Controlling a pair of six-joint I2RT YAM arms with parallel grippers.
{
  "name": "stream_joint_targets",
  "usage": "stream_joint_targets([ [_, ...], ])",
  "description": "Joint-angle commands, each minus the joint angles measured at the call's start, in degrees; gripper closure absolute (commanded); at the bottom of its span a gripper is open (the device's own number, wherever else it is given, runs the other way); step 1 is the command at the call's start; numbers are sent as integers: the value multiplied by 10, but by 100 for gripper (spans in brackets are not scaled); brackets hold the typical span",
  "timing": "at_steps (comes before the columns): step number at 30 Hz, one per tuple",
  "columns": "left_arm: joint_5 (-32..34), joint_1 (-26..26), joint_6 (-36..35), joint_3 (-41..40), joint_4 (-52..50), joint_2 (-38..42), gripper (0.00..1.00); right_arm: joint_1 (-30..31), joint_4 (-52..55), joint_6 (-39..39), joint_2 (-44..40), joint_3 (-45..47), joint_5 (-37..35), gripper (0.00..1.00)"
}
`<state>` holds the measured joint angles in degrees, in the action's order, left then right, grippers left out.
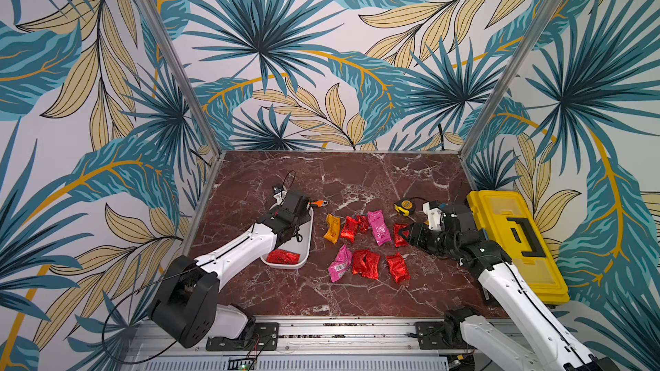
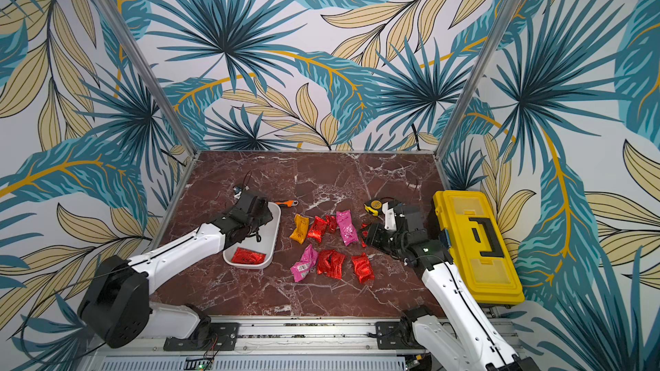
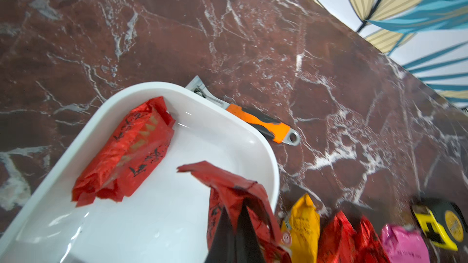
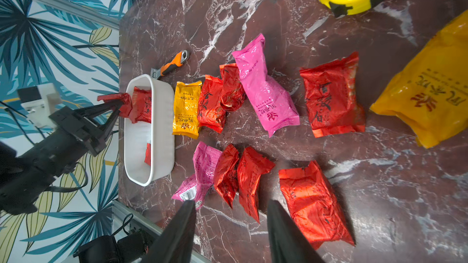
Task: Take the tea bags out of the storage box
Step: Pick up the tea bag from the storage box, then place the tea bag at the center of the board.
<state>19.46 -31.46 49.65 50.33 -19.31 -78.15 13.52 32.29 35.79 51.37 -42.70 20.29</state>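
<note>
The left arm (image 1: 232, 251) reaches low over the box (image 1: 309, 237), and the left claw (image 3: 234, 211) pinches one red tea bag (image 3: 228, 188) tight above its far end. Two more red bags (image 3: 124, 150) lie inside the box; the other bags (image 1: 364, 262) lie on the table (image 1: 357, 180) beside it. The right arm (image 1: 500, 280) bends low by the toolbox (image 1: 500, 215), right claw (image 4: 230, 203) partly open, holding nothing.

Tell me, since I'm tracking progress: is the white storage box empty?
No, a red tea bag lies inside the storage box in both top views.

Unreadable Chinese print marks the tea bags (image 4: 331, 94).
</note>
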Motion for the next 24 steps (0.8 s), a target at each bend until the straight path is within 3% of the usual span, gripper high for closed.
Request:
stream_joint_targets([
  [1, -6, -63, -52, 35, -78, 20, 100, 10, -6, 14, 6, -10, -36, 49],
  [7, -61, -197, -65, 112, -95, -54, 100, 10, -3, 34, 0, -7, -90, 50],
  [10, -85, -234, -78, 161, -74, -122, 100, 10, -1, 35, -8, -7, -93, 50],
  [16, -108, -250, -91, 249, -56, -248, 100, 11, 21, 37, -37, -4, -99, 50],
  [24, -117, -253, -78, 282, -48, -325, 98, 10, 34, 37, -60, 7, -99, 50],
])
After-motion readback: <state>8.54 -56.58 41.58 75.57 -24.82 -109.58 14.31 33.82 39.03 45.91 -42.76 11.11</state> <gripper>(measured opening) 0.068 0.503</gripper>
